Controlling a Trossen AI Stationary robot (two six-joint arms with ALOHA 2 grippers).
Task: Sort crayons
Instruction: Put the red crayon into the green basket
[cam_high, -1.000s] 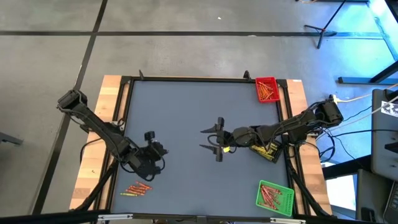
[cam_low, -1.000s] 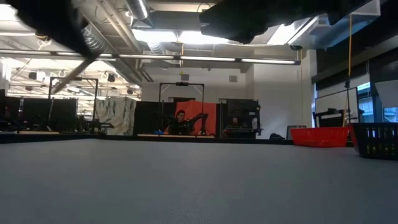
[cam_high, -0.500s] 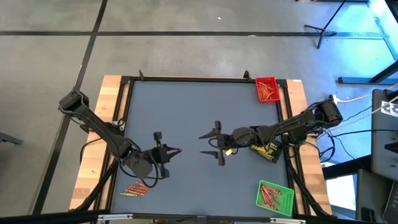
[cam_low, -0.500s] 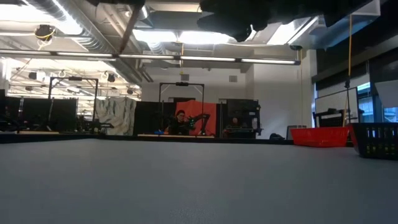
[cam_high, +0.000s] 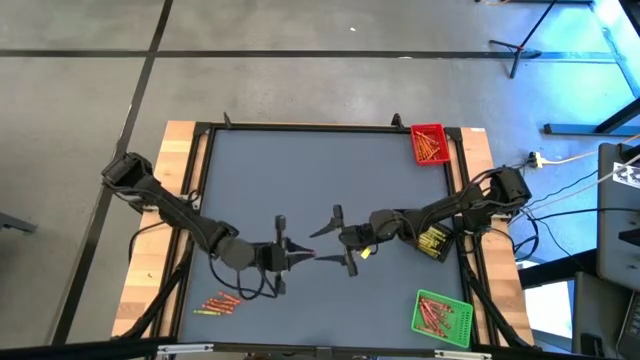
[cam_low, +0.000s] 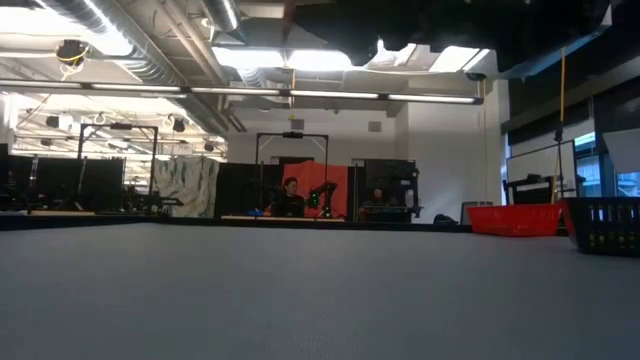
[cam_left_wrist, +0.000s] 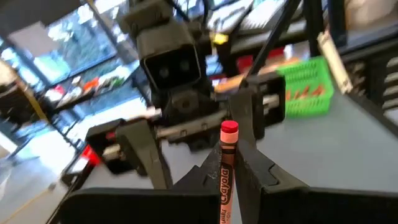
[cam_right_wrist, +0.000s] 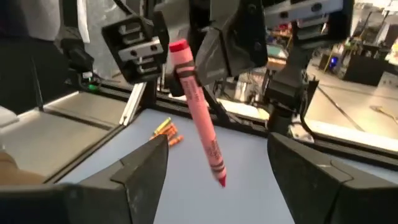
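- You had the left gripper (cam_high: 296, 256) pressed shut on a single red crayon (cam_high: 304, 255), held clear of the grey table (cam_high: 300, 170) near its middle, the free end pointing down.
- Your right gripper (cam_high: 336, 240) faced it just beside that free end, jaws spread wide and the crayon between them.
- In the right wrist view the red crayon (cam_right_wrist: 198, 112) hung tilted between that arm's own two fingers (cam_right_wrist: 142, 168), not yet touched by either.
- In the left wrist view the red crayon (cam_left_wrist: 224, 168) stood up out of the closed fingers, its paper wrapper legible.
- The unsorted crayons (cam_high: 218, 303) lay in a loose heap on the table near the left arm's base; others sat in the red tray (cam_high: 429, 144), the green tray (cam_high: 441, 314) and the black tray (cam_high: 432, 243).
- The crayon looked light and stiff but likely brittle: a hard squeeze or sideways bend could snap it.
- The paper sleeve should give better grip than bare wax, so you would have done best taking it around the wrapped middle, square across its length.
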